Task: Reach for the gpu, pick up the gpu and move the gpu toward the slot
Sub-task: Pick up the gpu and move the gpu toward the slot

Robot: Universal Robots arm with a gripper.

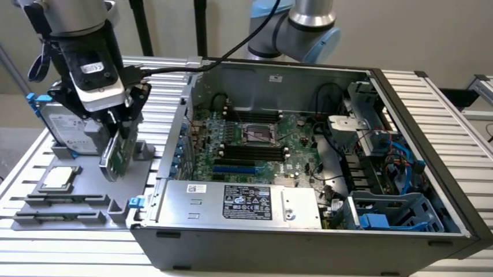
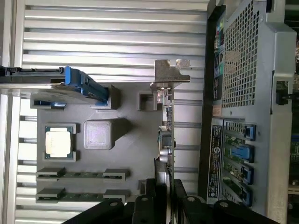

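The gpu (image 1: 115, 154) is a thin green card standing on edge over the grey fixture (image 1: 85, 193), just off the open case at the exterior view's left. My gripper (image 1: 121, 124) comes down on it from above, and its fingers (image 1: 138, 104) press both faces of the card. The wrist view has the gpu (image 2: 167, 135) edge-on, with its silver bracket (image 2: 170, 74) at the far end and my gripper (image 2: 166, 189) shut on the near end. Blue expansion slots (image 1: 233, 170) lie on the motherboard (image 1: 254, 144) inside the case.
A silver hard drive with blue rails (image 1: 73, 130) stands on the fixture beside the gpu. A square silver chip (image 1: 60, 179) and two memory sticks (image 1: 58, 200) lie nearer the front. The case wall (image 1: 185, 115) rises between fixture and motherboard. A power supply (image 1: 239, 203) borders the slots.
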